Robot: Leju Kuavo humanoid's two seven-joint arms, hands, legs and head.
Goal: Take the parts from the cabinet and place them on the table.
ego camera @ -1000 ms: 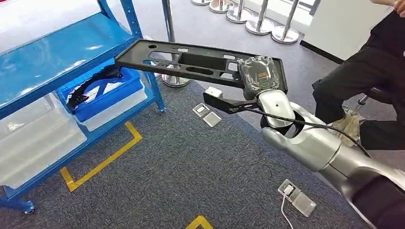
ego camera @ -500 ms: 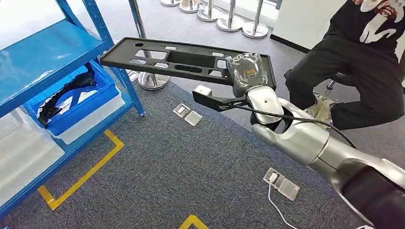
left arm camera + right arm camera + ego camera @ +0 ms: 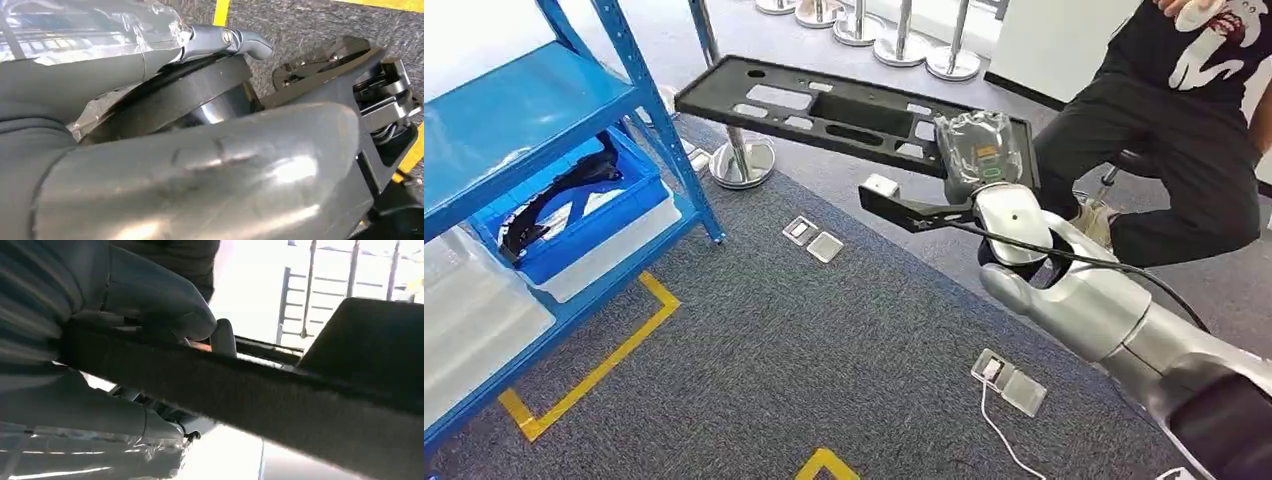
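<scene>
Grey carpet (image 3: pixel 824 330) — right hand (image 3: pixel 977 148) grips flat black perforated panel (image 3: pixel 824 105).

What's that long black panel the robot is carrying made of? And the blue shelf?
The black panel looks like moulded plastic: matte, with cut-out slots and holes. The blue shelf seems painted metal: glossy, reflecting light, with slim angled posts. The right hand holds the panel.
</scene>
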